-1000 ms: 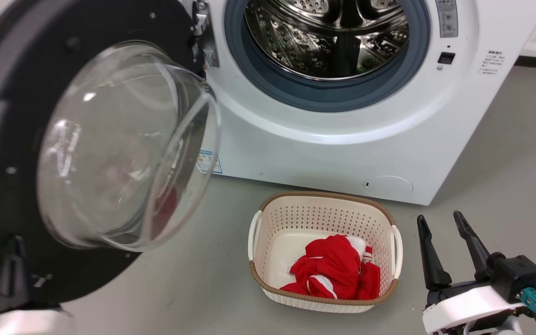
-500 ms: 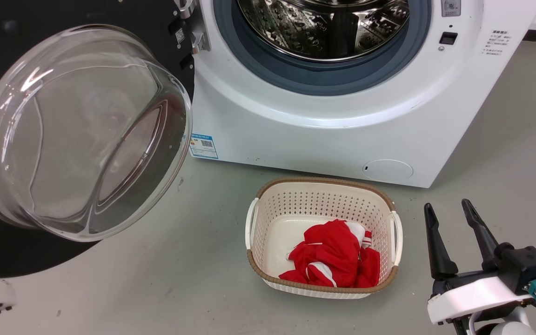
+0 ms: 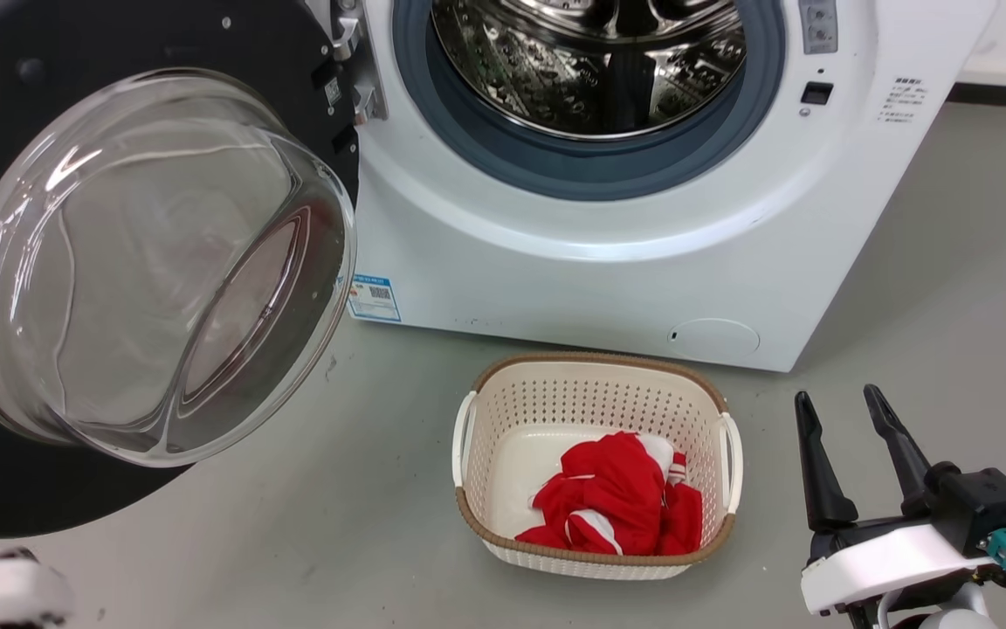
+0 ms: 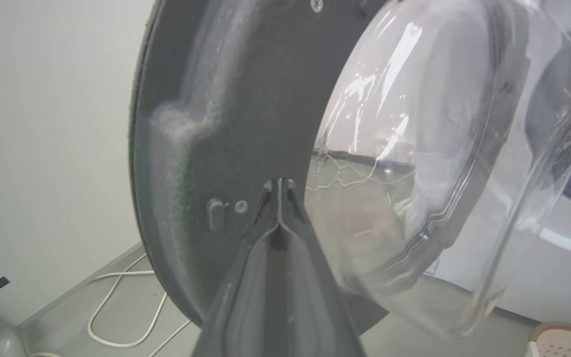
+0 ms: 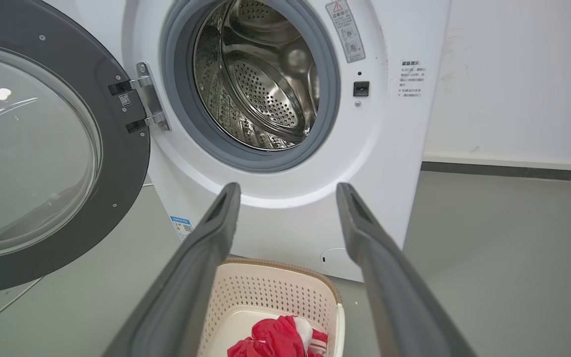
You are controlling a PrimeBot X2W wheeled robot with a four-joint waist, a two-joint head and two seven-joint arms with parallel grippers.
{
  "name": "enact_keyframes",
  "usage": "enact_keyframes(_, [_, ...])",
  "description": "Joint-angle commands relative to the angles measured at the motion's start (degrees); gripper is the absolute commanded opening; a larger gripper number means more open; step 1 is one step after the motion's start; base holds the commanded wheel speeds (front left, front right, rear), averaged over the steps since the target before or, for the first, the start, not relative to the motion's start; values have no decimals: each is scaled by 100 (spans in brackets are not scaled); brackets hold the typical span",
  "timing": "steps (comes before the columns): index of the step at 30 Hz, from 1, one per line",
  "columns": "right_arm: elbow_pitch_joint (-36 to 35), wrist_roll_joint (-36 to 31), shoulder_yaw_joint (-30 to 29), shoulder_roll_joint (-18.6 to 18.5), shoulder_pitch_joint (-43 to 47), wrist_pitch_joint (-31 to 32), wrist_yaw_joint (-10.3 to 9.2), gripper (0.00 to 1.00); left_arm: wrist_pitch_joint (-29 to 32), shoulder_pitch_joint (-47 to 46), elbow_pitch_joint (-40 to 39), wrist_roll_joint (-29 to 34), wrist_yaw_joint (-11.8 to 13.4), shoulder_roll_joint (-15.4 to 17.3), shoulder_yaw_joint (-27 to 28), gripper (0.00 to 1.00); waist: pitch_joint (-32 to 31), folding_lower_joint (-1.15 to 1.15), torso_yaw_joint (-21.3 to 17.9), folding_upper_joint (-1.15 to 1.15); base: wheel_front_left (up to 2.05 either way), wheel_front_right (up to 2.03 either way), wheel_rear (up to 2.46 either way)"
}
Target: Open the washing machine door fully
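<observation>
1. The washing machine door (image 3: 154, 262), a large round black disc with a bulging clear glass bowl, stands wide open at the left of the washing machine (image 3: 608, 279). It hangs from a metal hinge (image 3: 350, 52), and its inner face is turned toward us.
2. The left gripper (image 4: 279, 186) has its two dark fingers pressed together with nothing between them. The tips sit at the door's black inner ring, just beside the glass bowl. We cannot tell whether they touch it. We judge the joined fingers serve as one blunt pusher for the door.
3. Behind the door, the steel drum (image 3: 590, 61) and its grey gasket (image 3: 573, 170) are fully uncovered.
4. The right gripper (image 3: 837, 395) has its fingers apart and holds nothing. It hangs low at the right, well apart from the door. We think it is parked there to keep out of the door's swing.
5. A cream basket (image 3: 595, 360) holding red cloth (image 3: 616, 507) sits on the grey floor (image 3: 363, 489) in front of the machine, to the right of the door.
6. We judge the task nearly done. At most, a small push further back on the hinge is left.
</observation>
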Motion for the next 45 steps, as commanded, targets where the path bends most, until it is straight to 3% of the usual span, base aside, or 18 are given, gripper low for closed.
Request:
enact_keyframes(1, [8, 12, -14, 13, 38, -41, -4, 100, -13, 121, -66, 44, 14, -78, -10, 0, -42, 0, -9, 0, 0, 0, 0])
enact_keyframes(3, [45, 29, -16, 14, 56, -52, -4, 100, -13, 326, -292, 119, -46, -246, -31, 2, -96, 0, -15, 0, 0, 0, 0])
enact_keyframes(5, [68, 31, -30, 13, 76, -67, -4, 100, -13, 530, -487, 222, -84, -461, -123, 46, -149, 0, -16, 0, 0, 0, 0])
enact_keyframes(6, [77, 31, -34, 13, 85, -64, -4, 100, -13, 618, -516, 263, -99, -538, -182, 76, -163, 0, -14, 0, 0, 0, 0])
enact_keyframes(7, [88, 37, -46, 13, 97, -71, -4, 100, -13, 657, -584, 293, -115, -625, -230, 100, -181, 0, -6, 0, 0, 0, 0])
enact_keyframes(15, [90, -31, -80, 13, 114, -58, -4, 100, -13, 892, -1035, 593, -304, -1024, -854, 100, -341, 0, -127, 0, 0, 0, 0])
enact_keyframes(26, [-45, -183, -193, 13, 118, -30, -4, 100, -13, 391, -1029, 724, -554, -1058, -1566, 100, -478, 0, -524, 0, 0, 0, 0])
enact_keyframes(34, [-89, -309, -204, 13, 202, 2, -4, 100, -13, 269, -966, 789, -565, -1043, -1680, 100, -510, 0, -855, 0, 0, 0, 0])
enact_keyframes(45, [-49, -267, -129, 13, 225, 25, -4, 100, -13, 359, -912, 764, -566, -1081, -1660, 100, -532, 0, -918, 0, 0, 0, 0])
